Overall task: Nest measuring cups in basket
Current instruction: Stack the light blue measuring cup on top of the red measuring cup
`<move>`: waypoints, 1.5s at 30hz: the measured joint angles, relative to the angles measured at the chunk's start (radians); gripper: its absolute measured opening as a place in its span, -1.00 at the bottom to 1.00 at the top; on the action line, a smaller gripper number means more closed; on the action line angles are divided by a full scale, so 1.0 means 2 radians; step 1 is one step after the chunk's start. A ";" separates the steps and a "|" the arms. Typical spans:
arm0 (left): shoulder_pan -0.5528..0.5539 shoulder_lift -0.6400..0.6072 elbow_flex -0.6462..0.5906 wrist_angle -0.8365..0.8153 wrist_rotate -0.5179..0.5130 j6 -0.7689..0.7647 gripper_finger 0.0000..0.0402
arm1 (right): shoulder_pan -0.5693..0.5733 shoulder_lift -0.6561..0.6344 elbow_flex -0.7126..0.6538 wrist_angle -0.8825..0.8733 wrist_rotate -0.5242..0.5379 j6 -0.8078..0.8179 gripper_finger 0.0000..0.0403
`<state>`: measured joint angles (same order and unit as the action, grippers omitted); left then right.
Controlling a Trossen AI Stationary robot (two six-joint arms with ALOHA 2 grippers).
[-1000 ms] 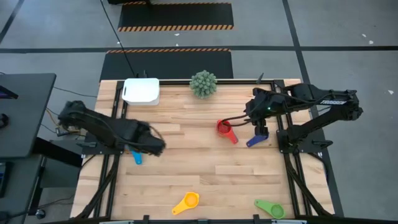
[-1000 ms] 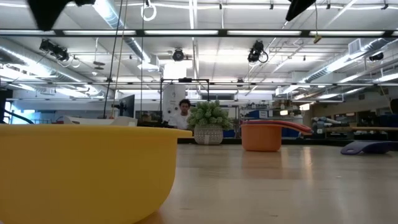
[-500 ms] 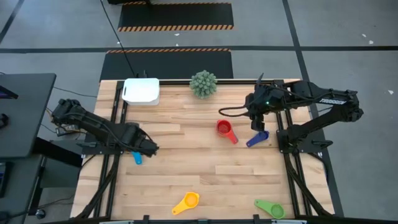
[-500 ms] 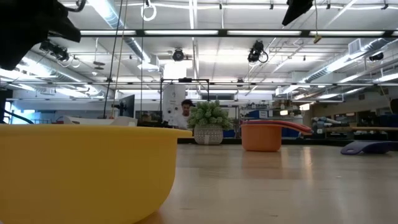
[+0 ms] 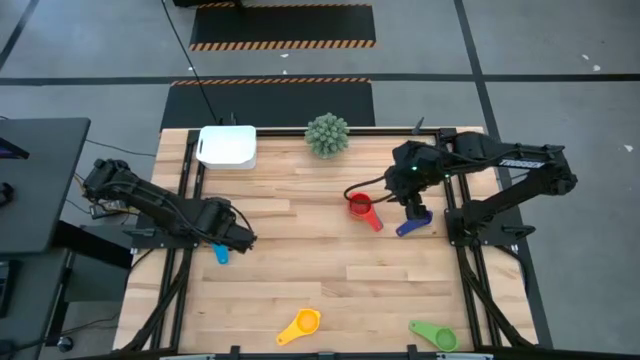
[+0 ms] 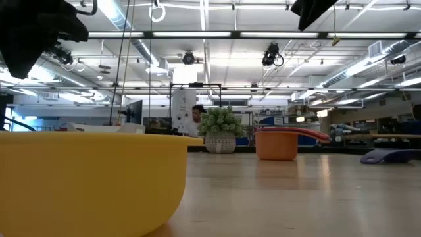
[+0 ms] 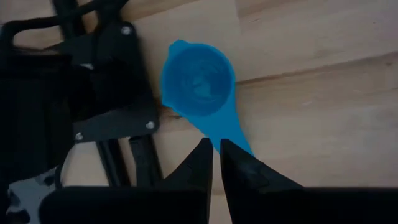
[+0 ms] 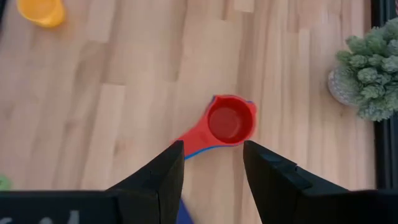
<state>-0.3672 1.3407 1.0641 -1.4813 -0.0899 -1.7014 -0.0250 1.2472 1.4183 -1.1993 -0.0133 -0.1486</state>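
Near the table's left edge, left hand (image 7: 216, 163) hovers above blue cup (image 7: 198, 79); right hand (image 8: 211, 167) gapes.

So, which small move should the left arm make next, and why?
Probably lower and open: the left gripper has its fingers nearly closed above the blue cup, which lies on the table. The white basket is empty, and the right gripper hangs open to the right of the red cup.

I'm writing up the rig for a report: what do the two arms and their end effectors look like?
Both arms are dark, jointed and slim. The right arm carries white lettering and a small green light. Each end effector, left and right, has two black, tapering fingers. Black cables run along the links.
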 joint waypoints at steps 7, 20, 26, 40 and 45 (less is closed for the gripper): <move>0.006 0.000 0.000 0.008 -0.013 0.006 -0.81 | 0.000 0.021 0.000 0.001 0.006 -0.015 -0.15; 0.010 0.000 -0.007 0.017 -0.021 0.016 -0.92 | 0.000 0.024 0.000 0.001 0.007 -0.015 -0.15; 0.011 0.000 -0.006 0.030 -0.020 0.028 -0.72 | 0.000 0.024 0.000 0.001 0.007 -0.015 -0.15; 0.012 0.001 -0.104 0.147 -0.004 -0.035 -0.34 | 0.000 0.024 0.000 0.000 0.006 -0.015 -0.15; 0.016 0.001 -0.152 0.185 -0.018 -0.037 -0.34 | 0.000 0.024 0.000 0.000 0.006 -0.015 -0.15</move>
<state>-0.3360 1.3418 0.7606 -1.1114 -0.1268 -1.7750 -0.0242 1.2945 1.4178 -1.1984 -0.0006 -0.1791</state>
